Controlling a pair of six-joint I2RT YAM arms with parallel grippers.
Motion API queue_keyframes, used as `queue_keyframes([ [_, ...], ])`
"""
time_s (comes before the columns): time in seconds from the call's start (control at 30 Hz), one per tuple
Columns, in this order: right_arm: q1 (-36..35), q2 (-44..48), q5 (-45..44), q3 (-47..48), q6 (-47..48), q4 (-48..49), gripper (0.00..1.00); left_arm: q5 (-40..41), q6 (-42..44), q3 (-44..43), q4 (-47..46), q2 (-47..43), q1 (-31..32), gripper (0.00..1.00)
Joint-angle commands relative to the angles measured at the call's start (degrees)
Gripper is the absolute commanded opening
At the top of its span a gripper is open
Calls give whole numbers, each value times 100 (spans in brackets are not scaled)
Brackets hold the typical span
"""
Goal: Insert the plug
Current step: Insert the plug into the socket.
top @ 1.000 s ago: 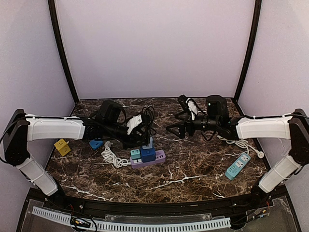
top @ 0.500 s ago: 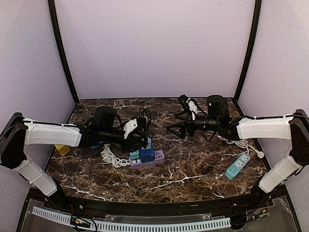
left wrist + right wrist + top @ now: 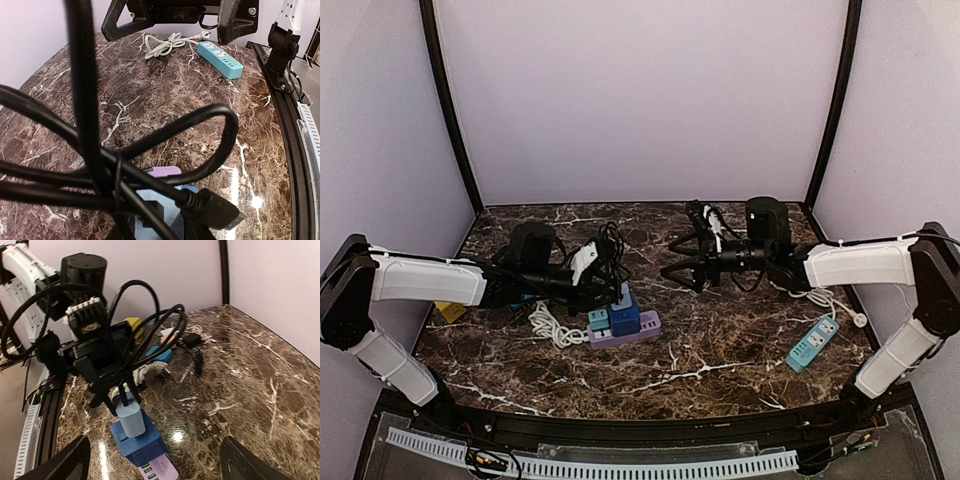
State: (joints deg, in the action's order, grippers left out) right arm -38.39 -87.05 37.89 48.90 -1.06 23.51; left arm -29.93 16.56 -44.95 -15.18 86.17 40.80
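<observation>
A light blue plug (image 3: 129, 415) with a bundled black cable (image 3: 150, 150) sits tilted on top of a dark blue adapter cube (image 3: 141, 441). The cube stands on a purple power strip (image 3: 642, 329). My left gripper (image 3: 610, 290) is above the plug and shut on it, its black fingers (image 3: 131, 387) straddling the plug's top. I cannot tell whether the prongs are in the cube. My right gripper (image 3: 680, 262) hovers open to the right of the cube, apart from it, with nothing between its fingers (image 3: 70, 460).
A teal power strip (image 3: 813, 343) with a white cord lies at the right. A coiled white cable (image 3: 552, 325) lies left of the purple strip. A yellow block (image 3: 132, 322) and a small blue object (image 3: 160, 354) lie behind the left arm.
My left arm has come down and slightly left, bringing the plug and cable lower onto the blue cube. The right gripper has shifted a little left and its jaws have narrowed slightly.
</observation>
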Motion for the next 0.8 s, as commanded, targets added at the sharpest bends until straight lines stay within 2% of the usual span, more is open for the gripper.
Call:
queue_keyframes([
  [0.0,-169,-697,1517,468,852,143,82,508,551,454,1098,154,90,1],
  [0.07,-297,-1100,1487,1003,1478,-650,72,569,673,382,1013,163,90,1],
  [0.13,-434,-1428,1286,1372,1941,-1232,71,486,793,340,1016,142,90,1],
  [0.27,-616,-1842,1301,1598,2189,-1120,69,408,829,294,1074,130,91,1],
  [0.57,-728,-2397,1251,1832,1873,-576,54,337,788,264,979,145,85,1],
  [0.63,-740,-2462,1157,1861,1800,-506,47,321,809,240,988,152,86,1],
  [0.77,-740,-2461,1148,1814,1754,-321,25,296,829,215,1026,170,84,1],
])
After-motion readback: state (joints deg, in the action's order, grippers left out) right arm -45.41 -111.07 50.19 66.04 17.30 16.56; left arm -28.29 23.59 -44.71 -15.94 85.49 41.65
